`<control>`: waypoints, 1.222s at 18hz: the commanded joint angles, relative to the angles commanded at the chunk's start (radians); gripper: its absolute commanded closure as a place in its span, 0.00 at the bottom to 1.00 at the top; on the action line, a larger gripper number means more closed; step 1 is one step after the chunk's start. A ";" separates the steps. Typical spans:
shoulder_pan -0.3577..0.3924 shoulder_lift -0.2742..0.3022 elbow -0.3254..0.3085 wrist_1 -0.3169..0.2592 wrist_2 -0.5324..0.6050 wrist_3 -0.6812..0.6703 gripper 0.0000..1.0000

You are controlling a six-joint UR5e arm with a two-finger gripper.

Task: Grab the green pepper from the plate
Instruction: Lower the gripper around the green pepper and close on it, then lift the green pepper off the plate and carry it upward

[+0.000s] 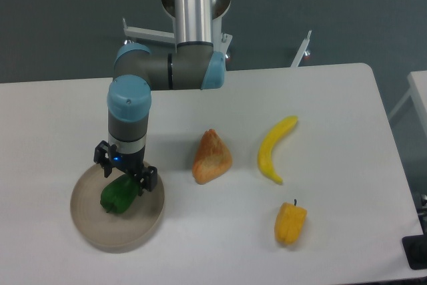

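The green pepper (pixel 117 195) is small, glossy and dark green. It lies on the round beige-grey plate (pixel 93 225) at the front left of the table. My gripper (pixel 125 173) is straight above the pepper, fingers pointing down but not yet reaching the pepper's upper part. One black fingertip (pixel 149 178) shows at the pepper's right side, the other at its upper left. The pepper still rests on the plate. The jaws are not pressed against it.
An orange-brown piece of bread (pixel 211 157) lies in the middle of the white table (pixel 333 98). A yellow banana (pixel 275 149) lies to its right. A yellow-orange bell pepper (pixel 290 223) sits at the front right.
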 joint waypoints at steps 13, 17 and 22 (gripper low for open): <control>0.000 0.000 0.009 -0.002 0.000 0.003 0.78; 0.006 0.014 0.037 -0.011 0.006 0.006 0.79; 0.089 0.078 0.066 -0.035 0.048 0.070 0.80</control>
